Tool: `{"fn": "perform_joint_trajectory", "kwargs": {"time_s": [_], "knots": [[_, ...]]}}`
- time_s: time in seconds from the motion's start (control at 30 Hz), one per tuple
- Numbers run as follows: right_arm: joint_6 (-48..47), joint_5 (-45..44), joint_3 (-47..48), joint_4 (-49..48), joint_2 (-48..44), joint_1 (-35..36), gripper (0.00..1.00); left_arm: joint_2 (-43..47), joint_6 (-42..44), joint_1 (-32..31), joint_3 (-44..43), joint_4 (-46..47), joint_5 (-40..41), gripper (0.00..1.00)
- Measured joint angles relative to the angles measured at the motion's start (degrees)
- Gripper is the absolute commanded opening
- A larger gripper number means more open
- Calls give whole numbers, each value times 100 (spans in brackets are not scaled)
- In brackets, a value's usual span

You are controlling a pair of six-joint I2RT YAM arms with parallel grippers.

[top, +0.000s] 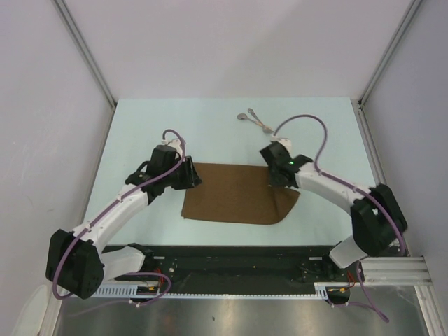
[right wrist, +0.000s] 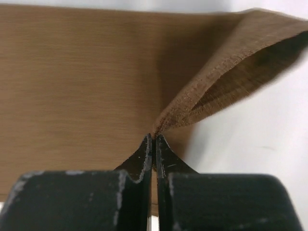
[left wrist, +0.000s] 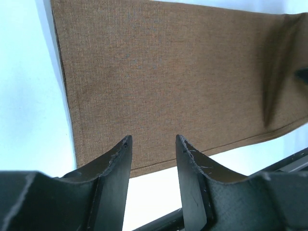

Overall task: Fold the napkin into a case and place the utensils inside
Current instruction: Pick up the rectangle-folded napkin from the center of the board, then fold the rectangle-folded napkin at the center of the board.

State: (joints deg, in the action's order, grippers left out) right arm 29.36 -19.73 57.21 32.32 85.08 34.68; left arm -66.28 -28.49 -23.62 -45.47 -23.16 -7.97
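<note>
The brown napkin [top: 234, 194] lies folded as a wide strip in the middle of the table. My right gripper [top: 279, 173] is shut on the middle of its right edge and lifts it, so the right end curls up [right wrist: 226, 82]. My left gripper [top: 187, 175] is open at the napkin's far left corner, with the cloth [left wrist: 163, 77] under its fingertips [left wrist: 126, 144]. The two silvery utensils [top: 253, 120] lie side by side on the table beyond the napkin, apart from both grippers.
The pale table [top: 210, 129] is enclosed by white walls at left, right and back. A black rail [top: 231, 262] runs along the near edge between the arm bases.
</note>
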Motion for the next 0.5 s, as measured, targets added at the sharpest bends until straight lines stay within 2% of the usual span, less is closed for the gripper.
{"fn": "perform_joint_trajectory", "kwargs": {"time_s": [0.13, 0.3, 0.5], "knots": [[223, 275, 1274, -39, 1156, 811, 0, 7, -2, 136, 15, 59, -39, 46], [588, 841, 2732, -118, 2468, 1421, 0, 160, 0, 490, 177, 72, -103, 46], [868, 1368, 3467, -160, 3287, 1655, 0, 413, 9, 892, 291, 17, -164, 46]]}}
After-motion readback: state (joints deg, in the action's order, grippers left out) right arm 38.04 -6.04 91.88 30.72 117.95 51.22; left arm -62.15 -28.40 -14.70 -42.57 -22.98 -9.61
